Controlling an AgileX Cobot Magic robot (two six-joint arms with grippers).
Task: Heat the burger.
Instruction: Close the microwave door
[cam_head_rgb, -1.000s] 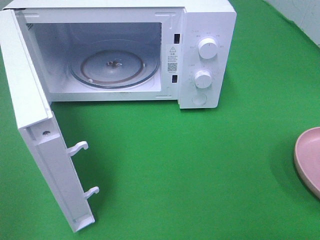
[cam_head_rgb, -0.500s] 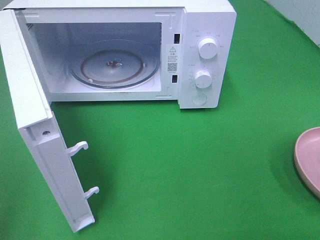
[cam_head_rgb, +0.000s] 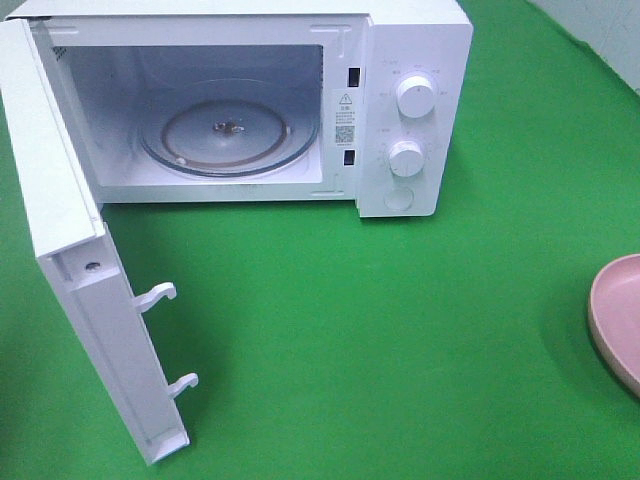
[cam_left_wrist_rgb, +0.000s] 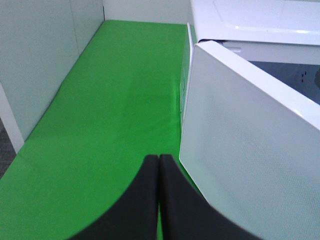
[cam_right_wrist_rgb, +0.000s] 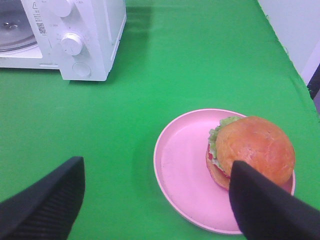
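White microwave (cam_head_rgb: 400, 110) open, glass turntable (cam_head_rgb: 228, 135) bare; glossy golden-bun burger (cam_right_wrist_rgb: 252, 150) awaits on round pink plate (cam_right_wrist_rgb: 180, 170); right hand (cam_right_wrist_rgb: 155, 200) spread, left hand (cam_left_wrist_rgb: 159, 165) clenched empty; next, grasp burger.

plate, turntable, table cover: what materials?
Plate: pink, matte, smooth, likely plastic or melamine; no sharp glare.
Turntable: clear glass by the look; see-through, with rim highlights.
Table cover: green cloth or felt, matte, soft shadows.
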